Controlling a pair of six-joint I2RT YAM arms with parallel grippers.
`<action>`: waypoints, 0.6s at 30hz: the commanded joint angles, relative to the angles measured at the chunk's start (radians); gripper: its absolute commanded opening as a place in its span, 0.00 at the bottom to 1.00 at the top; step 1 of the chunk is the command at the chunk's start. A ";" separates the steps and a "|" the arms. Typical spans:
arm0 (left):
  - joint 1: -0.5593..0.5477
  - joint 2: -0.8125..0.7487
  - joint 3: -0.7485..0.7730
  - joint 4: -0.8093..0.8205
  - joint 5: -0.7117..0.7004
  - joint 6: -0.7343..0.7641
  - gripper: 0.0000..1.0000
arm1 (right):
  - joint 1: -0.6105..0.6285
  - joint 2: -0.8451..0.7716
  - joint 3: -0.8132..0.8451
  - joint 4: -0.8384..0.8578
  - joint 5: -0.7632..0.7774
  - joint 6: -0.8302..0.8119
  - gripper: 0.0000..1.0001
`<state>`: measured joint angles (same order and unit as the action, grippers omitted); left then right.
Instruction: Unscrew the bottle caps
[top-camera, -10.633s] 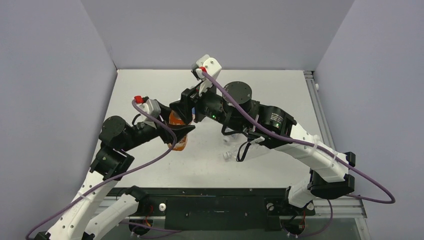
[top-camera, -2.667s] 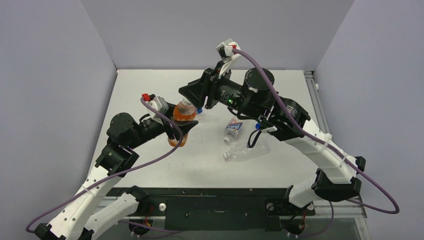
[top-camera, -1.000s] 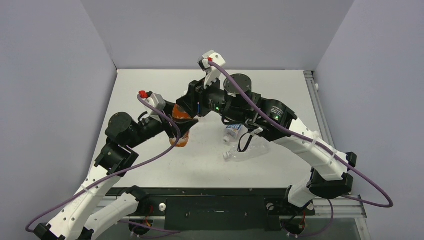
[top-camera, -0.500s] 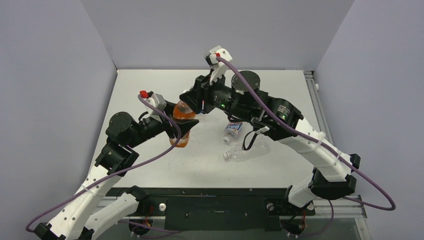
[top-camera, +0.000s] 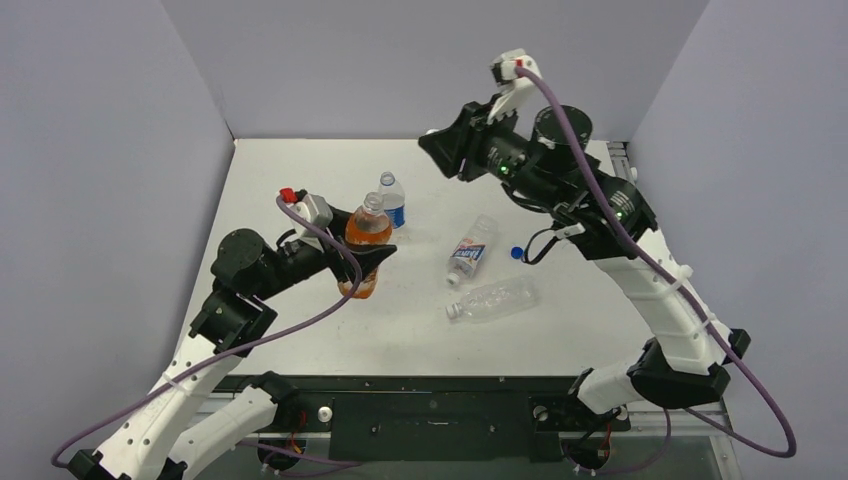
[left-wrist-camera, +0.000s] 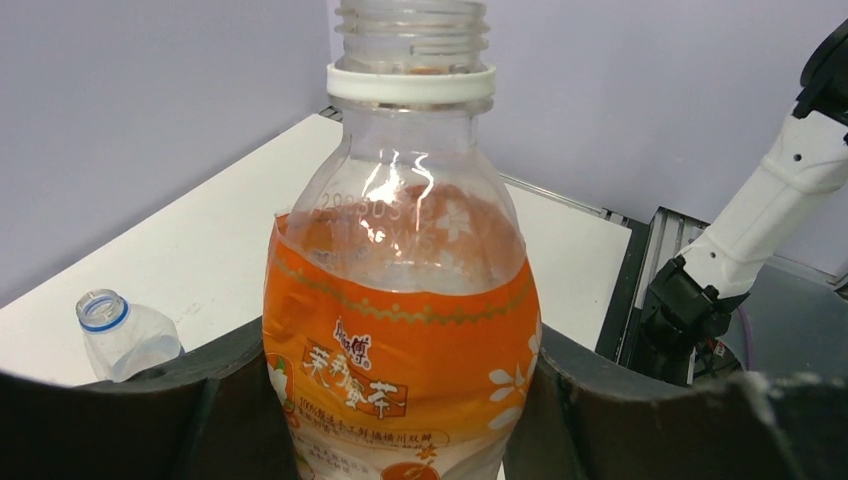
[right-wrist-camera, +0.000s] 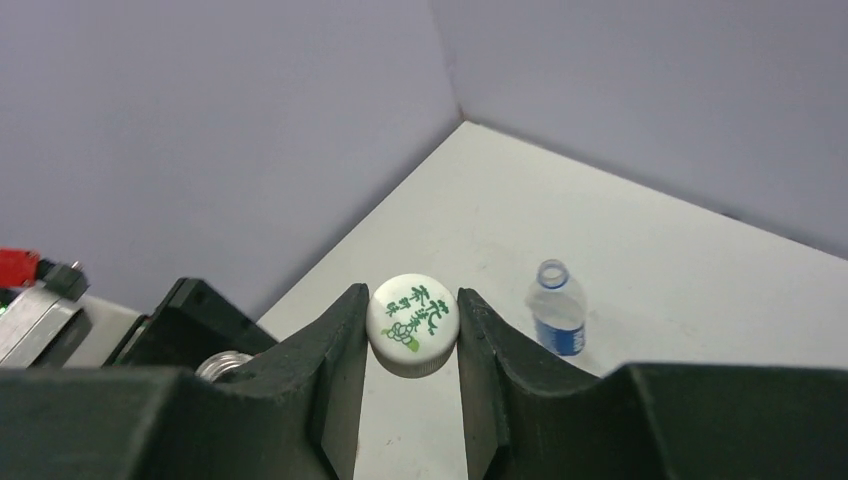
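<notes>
An upright orange bottle (top-camera: 366, 232) (left-wrist-camera: 400, 330) stands left of centre. My left gripper (top-camera: 362, 262) (left-wrist-camera: 400, 400) is shut on its labelled body. The threaded neck (left-wrist-camera: 412, 40) is bare above a white ring. My right gripper (top-camera: 432, 142) (right-wrist-camera: 412, 330) hangs high over the far side of the table, apart from the bottle. It is shut on a white cap with green print (right-wrist-camera: 412, 325). In the right wrist view the bottle's open mouth (right-wrist-camera: 222, 366) shows below the left finger.
A small open bottle with a blue label (top-camera: 392, 200) (right-wrist-camera: 556, 310) stands just behind the orange one. A blue-and-white labelled bottle (top-camera: 470, 250) and a plain clear bottle (top-camera: 495, 298) lie at centre, a loose blue cap (top-camera: 516, 253) beside them. Grey walls enclose three sides.
My right gripper has lifted off the orange bottle's neck and swung up and to the right with the white cap in it. The left gripper and bottle have stayed put.
</notes>
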<state>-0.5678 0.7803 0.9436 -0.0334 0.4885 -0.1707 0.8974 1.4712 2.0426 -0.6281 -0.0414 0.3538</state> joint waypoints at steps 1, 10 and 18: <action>0.000 -0.029 -0.025 0.035 0.025 0.039 0.09 | -0.145 -0.118 -0.095 0.064 0.013 0.036 0.13; 0.000 -0.039 -0.056 0.040 0.018 0.036 0.09 | -0.499 -0.101 -0.615 0.132 0.240 0.136 0.06; 0.000 -0.053 -0.067 0.042 0.053 0.032 0.10 | -0.621 0.093 -0.796 0.215 0.293 0.180 0.05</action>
<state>-0.5678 0.7460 0.8783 -0.0341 0.5034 -0.1436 0.3180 1.5208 1.2552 -0.4923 0.1825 0.5011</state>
